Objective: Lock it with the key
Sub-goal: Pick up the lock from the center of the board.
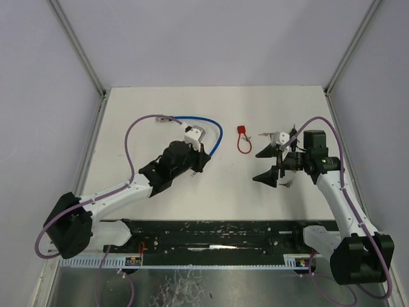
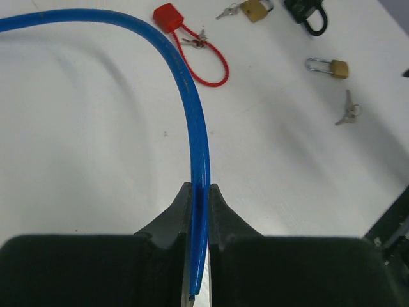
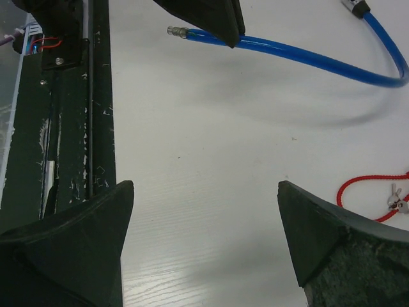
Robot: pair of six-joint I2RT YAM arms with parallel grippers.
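Observation:
A blue cable lock (image 1: 217, 128) curves across the table's middle left, and its lock head (image 3: 354, 6) lies at the far end. My left gripper (image 2: 199, 192) is shut on the blue cable (image 2: 192, 96) near its free end. The cable's metal tip (image 3: 174, 31) sticks out past the black fingers (image 3: 211, 16). My right gripper (image 3: 206, 184) hovers open over bare table with nothing between its fingers, to the right of the cable (image 3: 307, 57). Loose keys (image 2: 347, 112) lie near a small brass padlock (image 2: 332, 66).
A red cable lock (image 2: 167, 16) with small keys (image 2: 195, 41) lies behind the middle. A brass padlock (image 2: 255, 9) with keys and a black padlock (image 2: 310, 16) sit further back. The black rail (image 3: 64, 128) runs along the near table edge.

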